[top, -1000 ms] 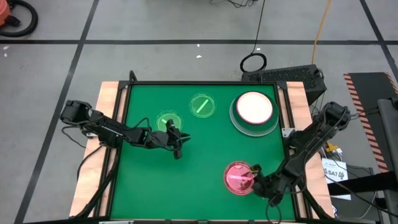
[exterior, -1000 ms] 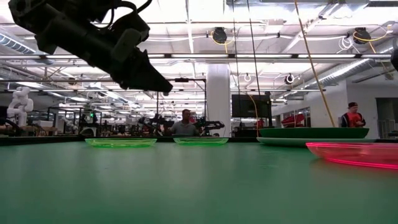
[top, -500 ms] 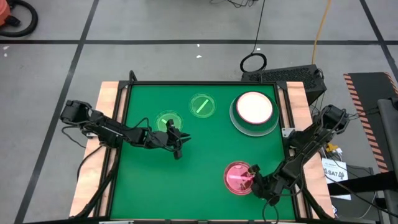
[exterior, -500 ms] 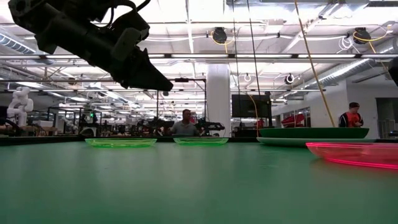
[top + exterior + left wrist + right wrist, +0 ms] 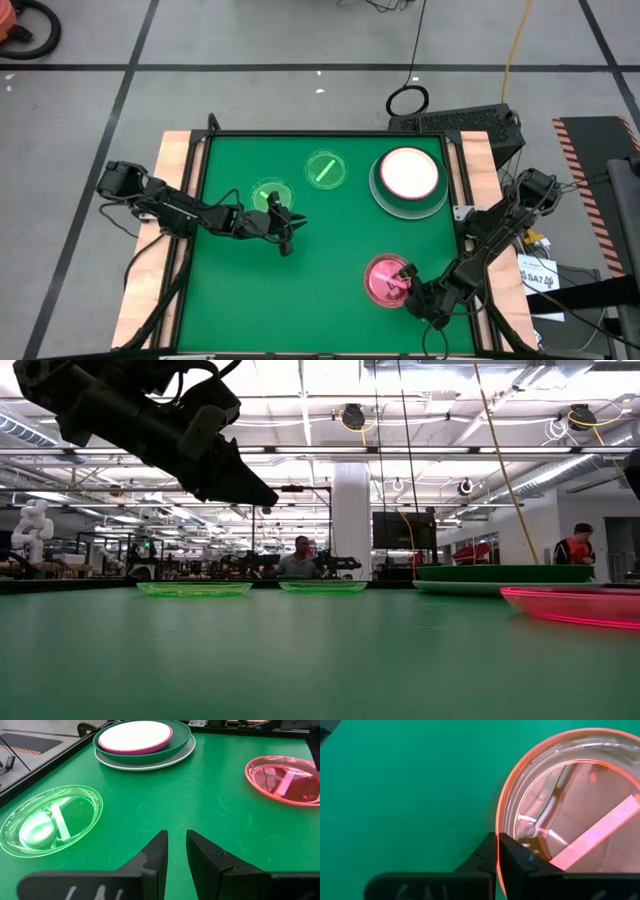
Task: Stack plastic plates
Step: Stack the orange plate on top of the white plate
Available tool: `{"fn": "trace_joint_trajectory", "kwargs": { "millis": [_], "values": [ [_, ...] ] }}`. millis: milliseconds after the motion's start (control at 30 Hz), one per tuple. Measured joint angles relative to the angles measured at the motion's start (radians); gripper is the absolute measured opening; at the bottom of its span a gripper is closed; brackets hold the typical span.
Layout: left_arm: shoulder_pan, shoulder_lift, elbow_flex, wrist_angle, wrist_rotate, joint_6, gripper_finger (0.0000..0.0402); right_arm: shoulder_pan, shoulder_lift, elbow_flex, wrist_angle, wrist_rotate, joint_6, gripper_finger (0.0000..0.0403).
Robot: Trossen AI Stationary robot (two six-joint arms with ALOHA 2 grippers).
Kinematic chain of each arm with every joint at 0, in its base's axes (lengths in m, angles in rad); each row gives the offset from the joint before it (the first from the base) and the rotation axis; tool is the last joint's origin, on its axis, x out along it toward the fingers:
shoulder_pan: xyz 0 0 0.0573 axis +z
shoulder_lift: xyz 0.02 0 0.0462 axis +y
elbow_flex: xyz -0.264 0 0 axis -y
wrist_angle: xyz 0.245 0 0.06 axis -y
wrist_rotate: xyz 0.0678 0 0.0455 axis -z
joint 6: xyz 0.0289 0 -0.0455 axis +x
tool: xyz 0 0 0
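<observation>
A translucent pink plate (image 5: 385,280) lies near the table's near right corner, and my right gripper (image 5: 405,285) is shut on its rim. Two small green plates (image 5: 270,197) (image 5: 325,168) lie flat at the far left of middle. At the far right stands a stack (image 5: 408,180): a cream plate (image 5: 135,730) on magenta, dark green and pale blue ones. My left gripper (image 5: 285,240) hangs above the table just near of the first green plate (image 5: 50,820), its fingers a little apart with nothing between them. My right gripper pinches the pink plate's rim (image 5: 501,820) on the side toward the table's right edge. One finger (image 5: 517,862) is inside the dish and the other outside. The fingers slant down from the table's near right. In the low view the plate (image 5: 570,608) lies about level, low on the table.
The green mat (image 5: 320,260) is bare between the plates, with raised dark rails and wooden borders (image 5: 170,200) at its sides. In the low view, people (image 5: 298,560) show in the room beyond the far edge.
My right gripper has shut on the pink plate's rim, having stood open around it before.
</observation>
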Motion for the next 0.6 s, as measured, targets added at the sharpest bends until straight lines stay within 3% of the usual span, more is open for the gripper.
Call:
{"fn": "trace_joint_trajectory", "kwargs": {
  "millis": [333,600],
  "values": [
    [0.000,0.000,0.000,0.000,0.000,0.003,0.0076,0.000,-0.015,0.030,-0.039,0.072,0.003,0.0001],
    [0.000,0.000,0.000,-0.001,0.000,0.020,0.0076,0.000,-0.015,0.164,-0.223,0.194,0.004,0.0001]
  ]
}}
